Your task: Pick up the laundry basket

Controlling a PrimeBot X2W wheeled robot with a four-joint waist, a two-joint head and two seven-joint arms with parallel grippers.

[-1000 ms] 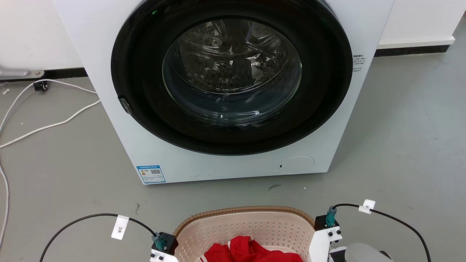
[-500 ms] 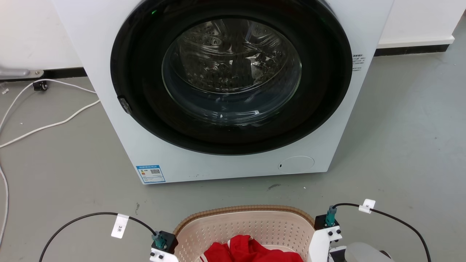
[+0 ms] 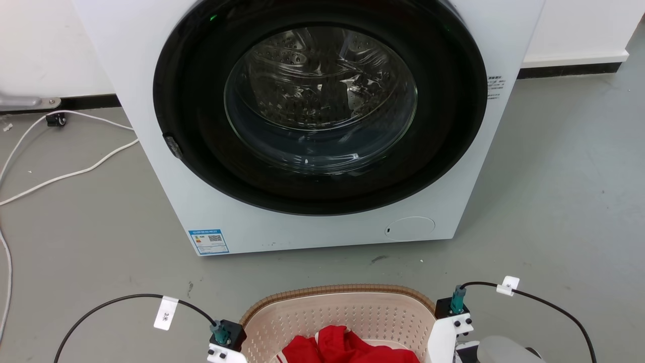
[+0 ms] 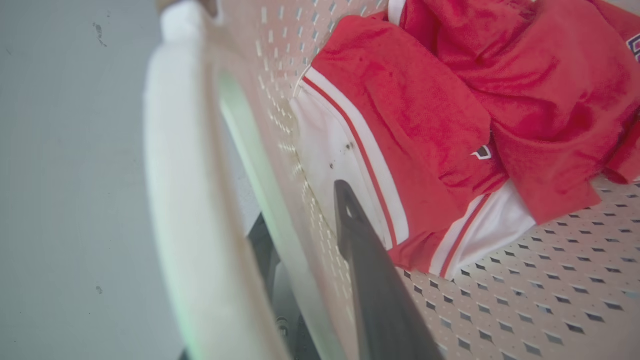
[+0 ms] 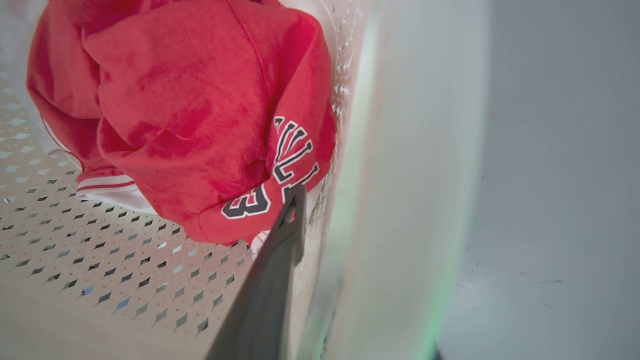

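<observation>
Two grippers: one at each side of the basket (image 3: pixel 342 293), right down at the bottom edge of the head view.
Left gripper (image 4: pixel 300 210): jaws narrow, straddling the basket's left wall. One finger (image 4: pixel 365 270) is inside, lying flat along the perforations. The other is outside, dark, showing through the gap under the white left handle (image 4: pixel 175 200). Closed on that wall.
Right gripper (image 5: pixel 345 205): one finger (image 5: pixel 270 290) is inside, running up close along the wall. Its partner is outside, mostly behind the right handle (image 5: pixel 410 175), but these jaws are narrow too, closed on that wall.
Basket: cream, perforated, brown woven rim, sitting between the two wrists and near the front of the washer (image 3: pixel 146 101). On the floor or off it, can't tell.
Jersey (image 5: pixel 190 125): red, white trim, black-and-white lettering, bunched up in the basket and pushed against the right wall. The right finger's tip shows in front of the lettering.
Black cables (image 3: pixel 126 298): one loops out from each wrist, each with a white tag.
Floor (image 3: pixel 554 191): grey, with a dark scuff between basket and washer.
Washer: white front-loader with a dark-ringed glass door (image 3: pixel 322 101), steel drum showing through. A blue sticker (image 3: pixel 208 241) sits at its lower left corner, a round flap (image 3: pixel 410 228) at its lower right.
White cable (image 3: pixel 65 175): snaking over the floor to the washer's left.
Wall (image 3: pixel 579 25): white, dark baseboard, behind it all.
</observation>
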